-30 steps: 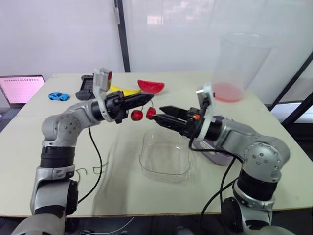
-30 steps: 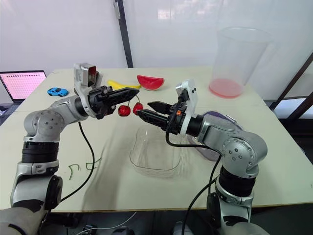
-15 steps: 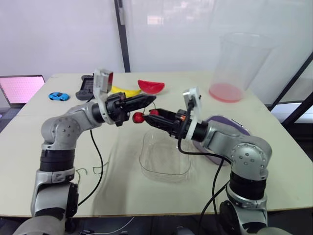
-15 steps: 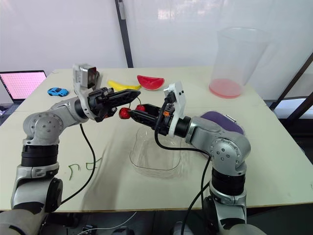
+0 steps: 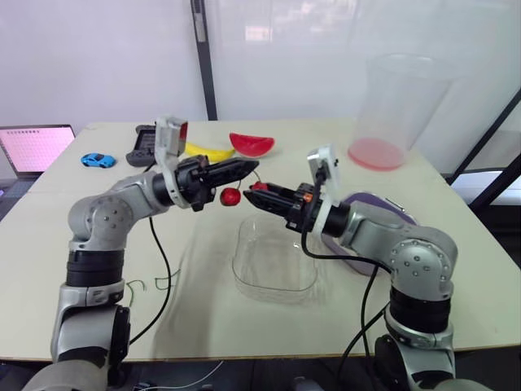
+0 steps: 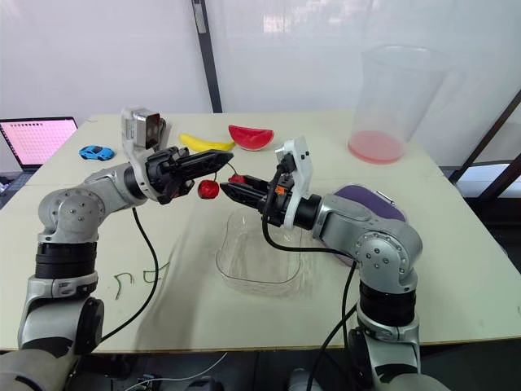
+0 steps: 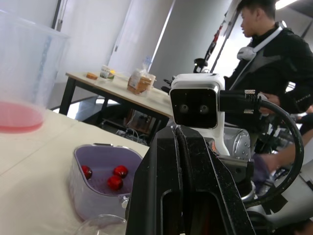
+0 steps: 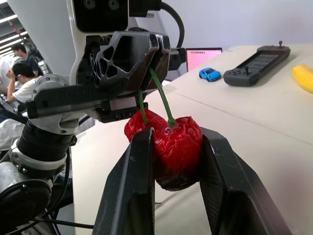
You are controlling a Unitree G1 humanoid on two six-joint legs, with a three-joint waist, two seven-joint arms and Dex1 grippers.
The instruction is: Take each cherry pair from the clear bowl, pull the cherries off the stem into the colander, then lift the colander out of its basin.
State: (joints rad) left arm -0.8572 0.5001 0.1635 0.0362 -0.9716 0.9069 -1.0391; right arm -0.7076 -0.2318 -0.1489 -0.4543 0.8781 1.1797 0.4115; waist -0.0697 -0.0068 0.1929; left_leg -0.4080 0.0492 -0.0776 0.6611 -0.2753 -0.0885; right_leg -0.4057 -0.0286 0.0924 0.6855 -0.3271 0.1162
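Note:
A pair of red cherries hangs in the air above the empty clear bowl (image 5: pixel 274 261). My left gripper (image 5: pixel 249 166) is shut on their green stems from the left. My right gripper (image 5: pixel 257 189) is shut on one cherry (image 8: pixel 177 147), which sits squeezed between its two fingers. The other cherry (image 5: pixel 231 196) dangles free just beside it. The purple colander (image 6: pixel 366 195) stands on the table behind my right forearm. In the left wrist view this colander (image 7: pixel 83 161) has three loose cherries inside.
A tall clear beaker with a pink bottom (image 5: pixel 395 106) stands at the back right. A watermelon slice (image 5: pixel 251 144), banana (image 5: pixel 203 151), game controller (image 5: pixel 145 145), blue toy car (image 5: pixel 97 160) and laptop (image 5: pixel 34 148) lie along the back left. Bare green stems (image 5: pixel 142 285) lie near the left front.
My right gripper went from open beside the pair to shut on one cherry, then drew slightly back to the right. The left gripper has stayed put with the stems.

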